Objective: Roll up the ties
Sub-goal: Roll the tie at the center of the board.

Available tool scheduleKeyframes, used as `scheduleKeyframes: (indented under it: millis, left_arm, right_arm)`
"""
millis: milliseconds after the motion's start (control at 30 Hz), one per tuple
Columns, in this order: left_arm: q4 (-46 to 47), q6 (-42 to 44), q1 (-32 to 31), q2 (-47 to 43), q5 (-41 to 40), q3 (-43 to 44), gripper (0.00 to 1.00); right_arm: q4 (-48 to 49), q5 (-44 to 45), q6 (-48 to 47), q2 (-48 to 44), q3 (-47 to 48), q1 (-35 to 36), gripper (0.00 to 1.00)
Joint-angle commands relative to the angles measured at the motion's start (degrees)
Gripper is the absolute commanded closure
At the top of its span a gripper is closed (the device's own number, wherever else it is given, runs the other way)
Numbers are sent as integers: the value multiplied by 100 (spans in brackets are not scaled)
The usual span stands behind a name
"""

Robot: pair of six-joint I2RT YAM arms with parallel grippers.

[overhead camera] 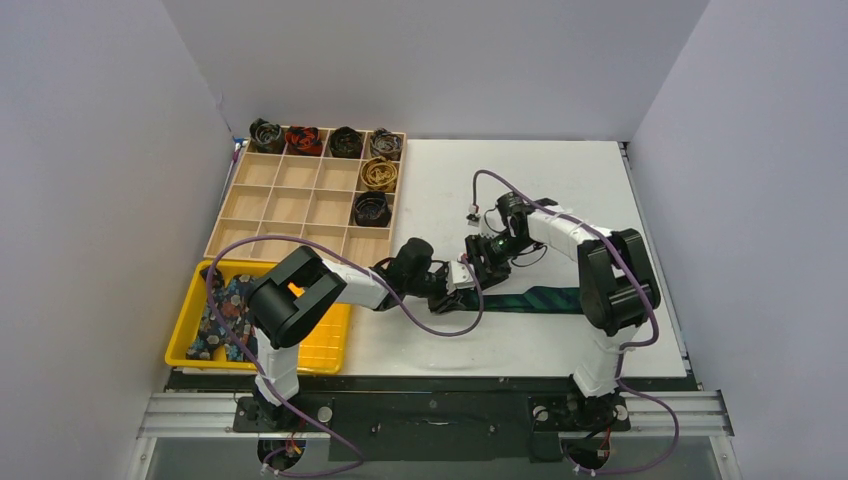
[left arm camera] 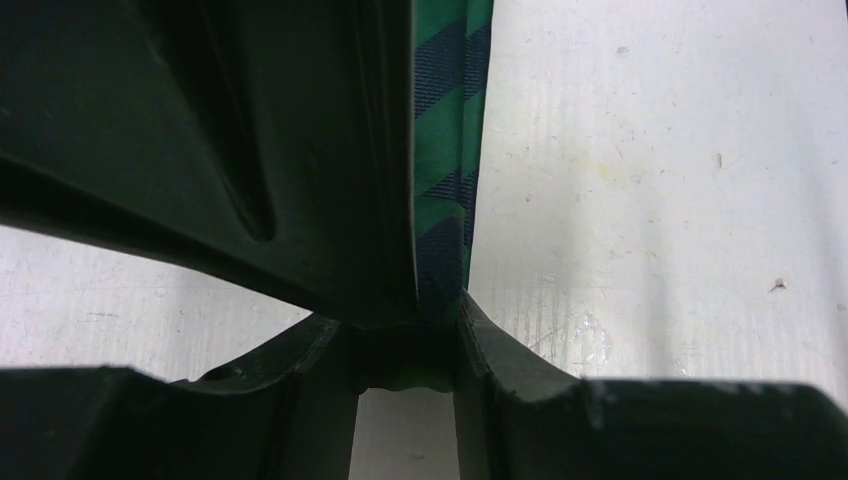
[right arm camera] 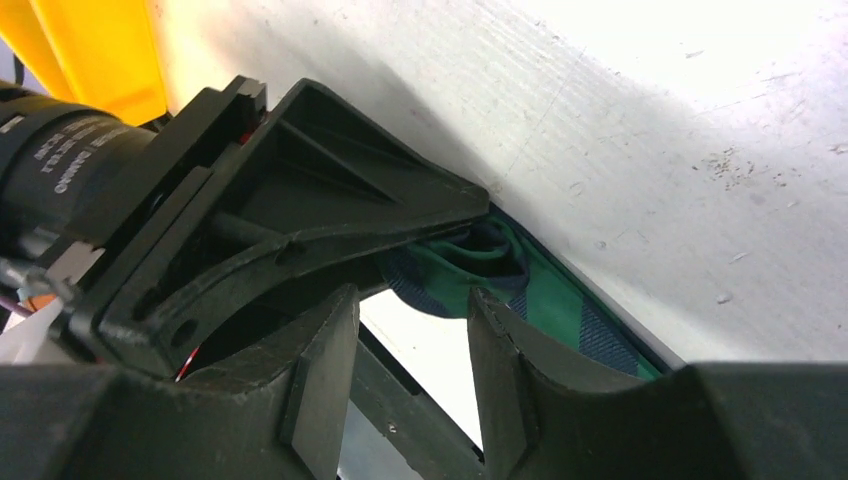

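Note:
A green-navy striped tie (overhead camera: 540,299) lies flat across the white table near the front right. Its left end is curled up between the tips of my left gripper (overhead camera: 452,287), which is shut on it; the left wrist view shows the tie (left arm camera: 445,150) running up from the jaws (left arm camera: 405,335). My right gripper (overhead camera: 468,272) is right next to the left one. It is open and empty in the right wrist view (right arm camera: 415,310), just short of the tie's curl (right arm camera: 470,265). Floral ties (overhead camera: 225,310) lie in the yellow tray (overhead camera: 325,345).
A wooden divider box (overhead camera: 300,205) stands at the back left, with several rolled ties (overhead camera: 346,141) in its far and right cells. The yellow tray's corner also shows in the right wrist view (right arm camera: 90,50). Purple cables loop over both arms.

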Motion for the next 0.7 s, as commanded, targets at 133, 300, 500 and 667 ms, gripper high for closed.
scheduleKeyframes:
  millis: [133,300,500,667]
  left_arm:
    - [-897,126,-62,241,-446,-35,84]
    - [-911,176,-61,238,-474,-68,84]
    - [-889,161,-53,225,-501,-125,84]
    - [-863,195,-53,209,-490,-173,84]
  right_arm:
    - [61,843,-18,268,-73,176,60]
    - [74,1040,-15,221,-138,234,63]
    - [-87,698,21,236,-21,198,70]
    - [-93,263,160,2,-187,107,58]
